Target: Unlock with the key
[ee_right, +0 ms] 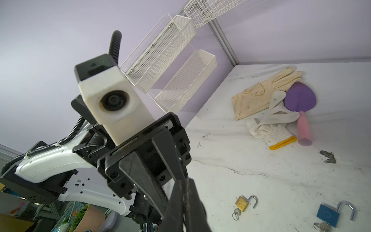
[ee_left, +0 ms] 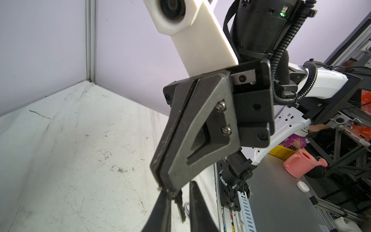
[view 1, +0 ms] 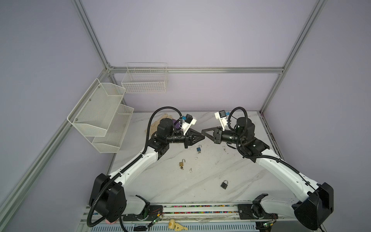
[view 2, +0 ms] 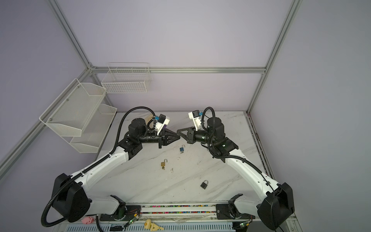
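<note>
Pinching the key (ee_left: pixel 180 209), the clenched right end effector (view 1: pixel 202 130) aims its long axis into the released left end effector (view 1: pixel 203 137).

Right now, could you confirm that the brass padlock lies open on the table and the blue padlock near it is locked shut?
Not quite: the blue padlock is open too, with its shackle swung free at one end, as the right wrist view shows. The brass padlock does lie open on the table.
</note>
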`<state>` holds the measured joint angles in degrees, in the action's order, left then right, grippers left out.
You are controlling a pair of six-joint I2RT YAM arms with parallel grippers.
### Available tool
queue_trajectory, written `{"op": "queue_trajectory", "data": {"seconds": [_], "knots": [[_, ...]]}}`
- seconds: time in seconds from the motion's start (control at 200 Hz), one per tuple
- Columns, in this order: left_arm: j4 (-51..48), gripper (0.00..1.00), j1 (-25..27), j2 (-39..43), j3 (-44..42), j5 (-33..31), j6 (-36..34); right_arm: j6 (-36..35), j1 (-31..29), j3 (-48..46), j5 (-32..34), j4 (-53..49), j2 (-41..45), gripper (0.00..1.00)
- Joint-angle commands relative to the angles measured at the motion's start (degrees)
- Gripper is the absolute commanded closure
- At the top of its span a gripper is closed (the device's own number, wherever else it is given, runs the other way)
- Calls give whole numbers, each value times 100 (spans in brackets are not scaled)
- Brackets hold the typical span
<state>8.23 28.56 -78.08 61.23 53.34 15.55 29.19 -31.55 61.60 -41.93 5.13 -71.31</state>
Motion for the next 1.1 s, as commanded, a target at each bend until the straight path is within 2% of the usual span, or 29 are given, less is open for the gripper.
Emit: {"op": "queue_trajectory", "data": {"seconds": [0.0, 0.15, 0.63, 0.765, 0.835, 0.95, 1.095], "knots": [[523, 79, 89, 234, -55, -23, -16, 285, -49, 62, 79, 113, -24, 100], [631, 72, 119, 208, -129, 73, 27, 433, -44, 56, 292, 284, 24, 100], [970, 71, 145, 100, -375, -137, 339, 865, -44, -83, 588, 831, 177, 100], [968, 76, 158, 120, -397, -152, 352, 948, -44, -168, 596, 985, 185, 100], [970, 82, 153, 109, -359, -159, 352, 957, -44, -184, 623, 999, 203, 100], [1020, 83, 150, 89, -332, -209, 379, 1009, -45, -243, 617, 1067, 236, 100], [1067, 94, 158, 81, -304, -223, 396, 977, -44, -295, 652, 1071, 293, 100]]}}
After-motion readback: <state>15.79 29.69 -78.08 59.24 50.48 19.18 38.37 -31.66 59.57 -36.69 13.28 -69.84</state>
